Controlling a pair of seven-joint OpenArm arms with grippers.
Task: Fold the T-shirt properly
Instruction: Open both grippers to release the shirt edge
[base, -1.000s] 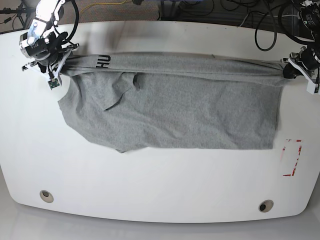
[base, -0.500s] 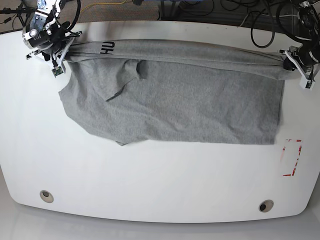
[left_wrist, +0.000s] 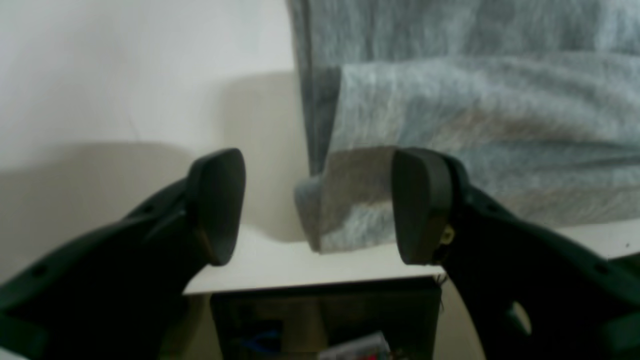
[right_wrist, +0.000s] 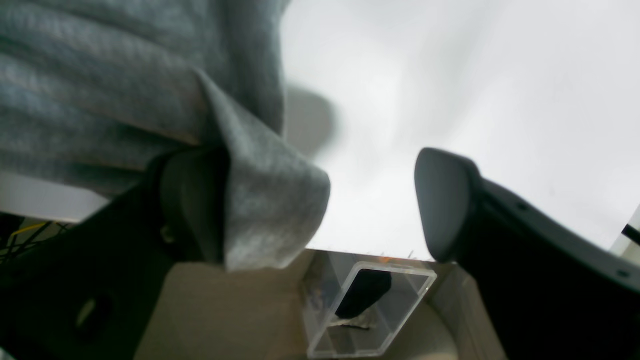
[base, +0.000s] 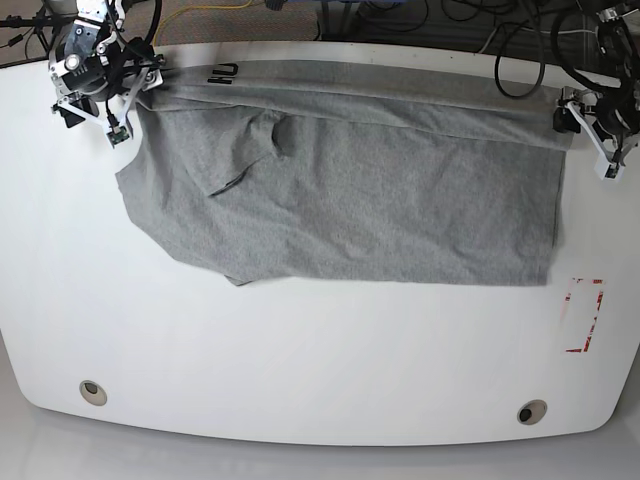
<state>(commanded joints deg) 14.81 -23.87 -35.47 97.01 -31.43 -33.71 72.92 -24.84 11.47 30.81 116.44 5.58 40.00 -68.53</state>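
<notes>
T-shirt (base: 350, 190) cloth lies just beyond both pincers. The left pincer (left_wrist: 320, 205) stands spread, nothing pinched, a folded corner of the shirt resting on the desk (left_wrist: 125, 75) between its fingers and nearer one of them. The right pincer (right_wrist: 320, 205) is spread too; a fold of grey cloth drapes over one finger (right_wrist: 192, 200), the other standing clear. Away from both pincers the shirt spreads flat across the white desk, black lettering (base: 223, 72) showing near the right pincer.
</notes>
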